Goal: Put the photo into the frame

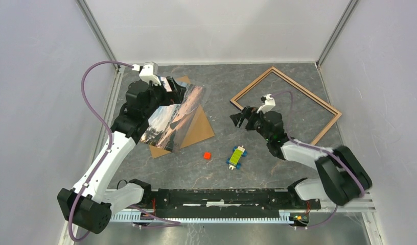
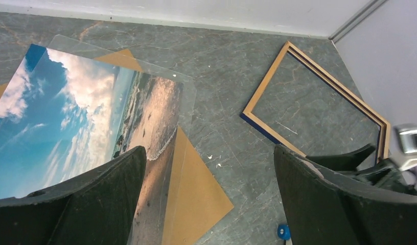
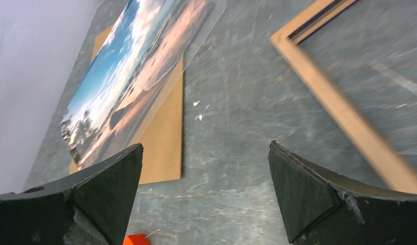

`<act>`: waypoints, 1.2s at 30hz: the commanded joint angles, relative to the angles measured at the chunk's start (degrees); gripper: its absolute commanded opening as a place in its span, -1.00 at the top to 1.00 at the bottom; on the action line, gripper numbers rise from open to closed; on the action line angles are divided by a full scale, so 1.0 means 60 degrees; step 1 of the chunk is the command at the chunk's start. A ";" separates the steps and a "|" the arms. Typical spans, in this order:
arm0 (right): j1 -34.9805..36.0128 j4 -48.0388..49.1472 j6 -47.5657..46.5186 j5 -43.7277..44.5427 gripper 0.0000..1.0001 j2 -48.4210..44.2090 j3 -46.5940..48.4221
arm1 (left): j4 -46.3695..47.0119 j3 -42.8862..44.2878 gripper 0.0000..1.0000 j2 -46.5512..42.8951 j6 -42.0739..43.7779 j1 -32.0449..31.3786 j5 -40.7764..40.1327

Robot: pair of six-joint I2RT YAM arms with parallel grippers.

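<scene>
The photo, a glossy seaside print, lies at the left under a clear sheet and on a brown backing board. It also shows in the left wrist view and the right wrist view. The frame, wood side up with a dark blue edge, lies empty at the back right and shows in both wrist views. My left gripper is open over the photo's far edge, one finger above the print. My right gripper is open and empty beside the frame's left corner.
A small red block and a green and yellow toy on blue wheels lie on the grey table in front of the board. White walls close in the left, back and right. The backing board sticks out from under the photo.
</scene>
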 commanded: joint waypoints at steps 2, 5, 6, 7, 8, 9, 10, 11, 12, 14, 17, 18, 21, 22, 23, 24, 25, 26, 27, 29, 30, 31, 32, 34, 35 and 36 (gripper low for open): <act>0.0852 0.2228 0.1770 -0.0186 -0.96 0.1968 0.0602 | 0.0002 0.0104 -1.00 0.0097 -0.0630 0.0054 -0.0723; 0.1075 0.2517 0.1931 -0.0151 -0.96 0.3025 0.1226 | -0.0189 0.0234 -1.00 0.0456 -0.0701 0.0043 -0.0566; 0.1080 0.2518 0.2015 -0.0119 -0.96 0.3370 0.1458 | -0.0300 0.0327 -1.00 0.0588 -0.0722 0.0048 -0.0543; 0.1065 0.2412 0.2031 -0.0102 -0.96 0.3666 0.1810 | -0.0445 0.0422 -1.00 0.0747 -0.0730 0.0048 -0.0479; 0.1064 0.2223 0.1979 -0.0158 -0.96 0.4038 0.2256 | -0.0560 0.0491 -1.00 0.0918 -0.0730 0.0040 -0.0417; 0.1067 0.1990 0.1956 -0.0291 -0.96 0.4425 0.2786 | -0.0651 0.0535 -1.00 0.1036 -0.0750 0.0042 -0.0373; 0.1066 0.1909 0.2004 -0.0424 -0.96 0.4815 0.3155 | -0.0708 0.0539 -1.00 0.1185 -0.0843 0.0042 -0.0356; 0.1044 0.1921 0.2100 -0.0606 -0.96 0.5143 0.3537 | -0.0763 0.0538 -1.00 0.1345 -0.0941 0.0043 -0.0348; 0.1017 0.1922 0.2185 -0.0747 -0.95 0.5515 0.3878 | -0.0800 0.0538 -1.00 0.1484 -0.1050 0.0052 -0.0273; 0.0924 0.1689 0.2293 -0.0930 -0.93 0.6136 0.4636 | -0.0812 0.0583 -1.00 0.1848 -0.1164 0.0054 0.0052; 0.0703 0.1134 0.2379 -0.0900 -0.92 0.6986 0.5760 | -0.1010 0.0751 -1.00 0.2452 -0.1393 0.0196 0.0407; 0.0568 0.1130 0.2481 -0.0999 -0.91 0.7268 0.6193 | -0.1034 0.0770 -1.00 0.2635 -0.1493 0.0267 0.0562; 0.0224 0.0646 0.2589 -0.1408 -0.86 0.8391 0.7643 | -0.0899 0.0718 -1.00 0.3114 -0.1930 0.0552 0.1296; 0.0141 0.0397 0.2489 -0.1558 -0.82 0.8752 0.8284 | -0.0903 0.0721 -1.00 0.3297 -0.1989 0.0580 0.1461; 0.0057 -0.0006 0.2354 -0.1753 -0.77 0.9175 0.8939 | -0.0898 0.0735 -1.00 0.3443 -0.1988 0.0581 0.1599; -0.0009 -0.0298 0.2298 -0.1918 -0.75 0.9548 0.9426 | -0.0867 0.0743 -1.00 0.3554 -0.1987 0.0584 0.1815; -0.0085 -0.0412 0.2337 -0.2094 -0.73 0.9835 0.9909 | -0.0842 0.0755 -1.00 0.3683 -0.1993 0.0572 0.1967; -0.0155 -0.0472 0.2419 -0.2256 -0.71 1.0145 1.0200 | -0.0841 0.0791 -1.00 0.3777 -0.2044 0.0571 0.2163; -0.0241 -0.0495 0.2490 -0.2442 -0.70 1.0394 1.0605 | -0.0879 0.0849 -1.00 0.3928 -0.2103 0.0568 0.2331; -0.0339 -0.0998 0.2466 -0.2686 -0.65 1.0925 1.1520 | -0.0879 0.0907 -1.00 0.4155 -0.2321 0.0574 0.2732; -0.0382 -0.1371 0.2337 -0.2855 -0.61 1.1267 1.2118 | -0.0818 0.0893 -1.00 0.4257 -0.2437 0.0567 0.2869; -0.0423 -0.1645 0.2171 -0.2960 -0.59 1.1514 1.2610 | -0.0792 0.0878 -1.00 0.4362 -0.2531 0.0567 0.2898; -0.0457 -0.1849 0.2045 -0.2981 -0.59 1.1691 1.3075 | -0.0757 0.0835 -1.00 0.4428 -0.2623 0.0580 0.2856; -0.0501 -0.1969 0.1976 -0.2959 -0.57 1.2067 1.3581 | -0.0768 0.0749 -1.00 0.4512 -0.2805 0.0632 0.2545; -0.0512 -0.2055 0.2006 -0.2911 -0.56 1.2230 1.3842 | -0.0783 0.0690 -1.00 0.4545 -0.2920 0.0668 0.2324; -0.0528 -0.2090 0.2081 -0.2879 -0.56 1.2387 1.3993 | -0.0839 0.0635 -1.00 0.4584 -0.3091 0.0743 0.2024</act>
